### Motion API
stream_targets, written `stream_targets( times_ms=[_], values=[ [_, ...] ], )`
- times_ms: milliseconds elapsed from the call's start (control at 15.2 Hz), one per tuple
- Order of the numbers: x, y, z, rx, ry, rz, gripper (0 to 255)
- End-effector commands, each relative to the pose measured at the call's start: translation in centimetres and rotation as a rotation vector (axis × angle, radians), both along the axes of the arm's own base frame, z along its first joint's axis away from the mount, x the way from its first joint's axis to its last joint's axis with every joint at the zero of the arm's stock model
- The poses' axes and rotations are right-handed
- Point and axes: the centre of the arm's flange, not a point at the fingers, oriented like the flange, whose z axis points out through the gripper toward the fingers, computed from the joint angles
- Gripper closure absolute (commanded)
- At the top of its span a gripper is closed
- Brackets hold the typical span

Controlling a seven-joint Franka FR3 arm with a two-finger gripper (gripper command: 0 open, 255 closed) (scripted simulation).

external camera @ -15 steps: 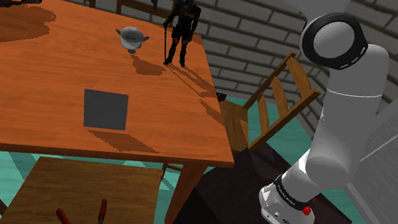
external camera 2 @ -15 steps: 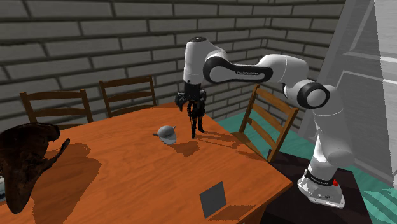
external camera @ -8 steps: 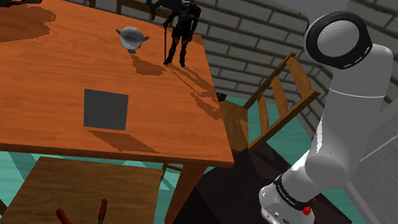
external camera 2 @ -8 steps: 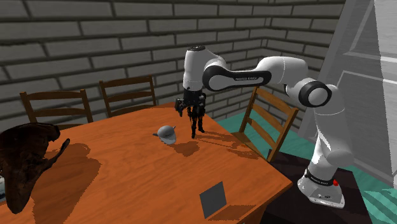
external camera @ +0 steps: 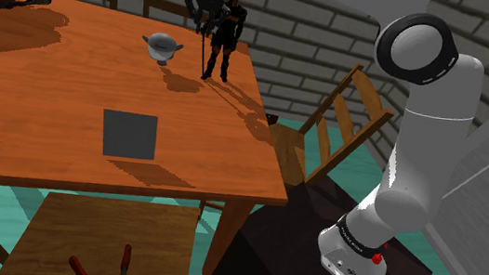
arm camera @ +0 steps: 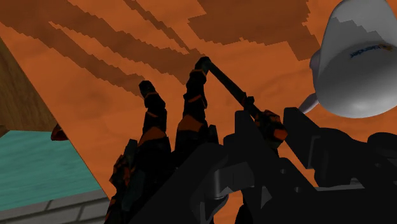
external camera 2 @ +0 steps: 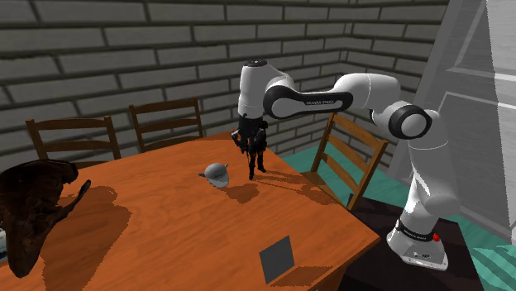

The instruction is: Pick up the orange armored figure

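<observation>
The black gripper [external camera 2: 247, 138] has sunk lower over the dark, orange-trimmed armored figure [external camera: 223, 38] standing on the wooden table [external camera: 51, 93]; whether it clamps cannot be told.

A home dining room: a large wooden table [external camera: 41, 101] fills the shoulder view's left. Slat-backed wooden chairs [external camera 2: 165, 124] stand along its far side before a grey brick wall [external camera 2: 124, 50], and a teal floor [external camera 2: 494, 263] shows at lower right.
</observation>
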Motion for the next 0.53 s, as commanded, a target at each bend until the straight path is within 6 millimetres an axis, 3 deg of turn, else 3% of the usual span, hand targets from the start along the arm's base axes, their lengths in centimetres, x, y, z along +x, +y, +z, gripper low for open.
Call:
stream_targets(
  times_ms=[0,462],
  values=[
    [0.0,0.0,0.0,0.000,0.001,0.000,255],
    [0.0,0.0,3.1,0.000,0.001,0.000,255]
  ],
)
